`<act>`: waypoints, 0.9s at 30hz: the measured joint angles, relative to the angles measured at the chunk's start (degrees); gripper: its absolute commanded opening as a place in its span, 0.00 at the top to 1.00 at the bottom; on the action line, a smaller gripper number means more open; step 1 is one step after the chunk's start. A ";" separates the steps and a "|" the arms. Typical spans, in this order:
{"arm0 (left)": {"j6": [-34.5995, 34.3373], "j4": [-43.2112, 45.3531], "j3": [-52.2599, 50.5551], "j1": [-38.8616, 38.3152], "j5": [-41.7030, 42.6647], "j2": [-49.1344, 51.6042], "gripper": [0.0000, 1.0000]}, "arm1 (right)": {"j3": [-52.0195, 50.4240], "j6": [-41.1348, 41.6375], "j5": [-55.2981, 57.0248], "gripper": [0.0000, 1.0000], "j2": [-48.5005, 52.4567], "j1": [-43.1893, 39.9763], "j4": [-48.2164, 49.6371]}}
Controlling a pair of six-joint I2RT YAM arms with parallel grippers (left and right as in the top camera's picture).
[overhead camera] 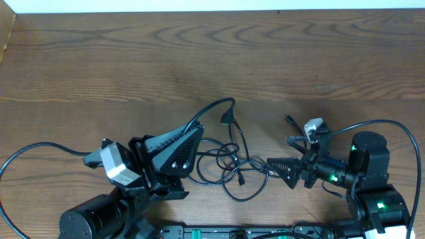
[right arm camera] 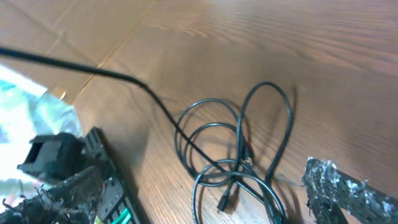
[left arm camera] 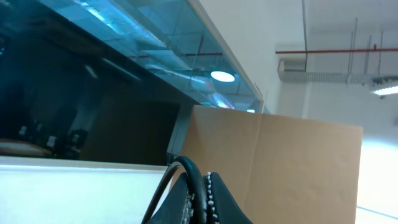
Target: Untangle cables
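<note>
Thin black cables [overhead camera: 229, 166] lie in a loose tangle of loops near the table's front middle, with small plug ends. They also show in the right wrist view [right arm camera: 236, 155]. My left gripper [overhead camera: 189, 139] is tilted upward and shut on one cable [left arm camera: 194, 186]. That cable arcs up from the jaws and drops to a plug [overhead camera: 228, 118]. My right gripper [overhead camera: 280, 156] sits just right of the tangle and points left. It is open and holds nothing; one finger shows at the lower right of its wrist view [right arm camera: 348, 193].
A loose black cable end [overhead camera: 289, 120] lies just behind the right gripper. The arms' thicker black cables curve at far left [overhead camera: 26, 153] and far right [overhead camera: 405, 133]. A rail [overhead camera: 232, 232] runs along the table's front edge.
</note>
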 measured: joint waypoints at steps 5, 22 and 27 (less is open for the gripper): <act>-4.02 0.92 0.07 0.00 -0.50 0.37 0.92 | 0.04 -3.48 -3.56 0.01 0.00 0.02 5.05; -17.22 9.84 0.35 0.00 5.01 6.67 0.92 | 0.17 -5.64 -5.20 0.01 11.72 15.41 34.93; -18.84 9.88 0.35 0.00 6.19 7.28 0.93 | 0.22 -5.79 -2.89 0.30 19.56 21.03 46.42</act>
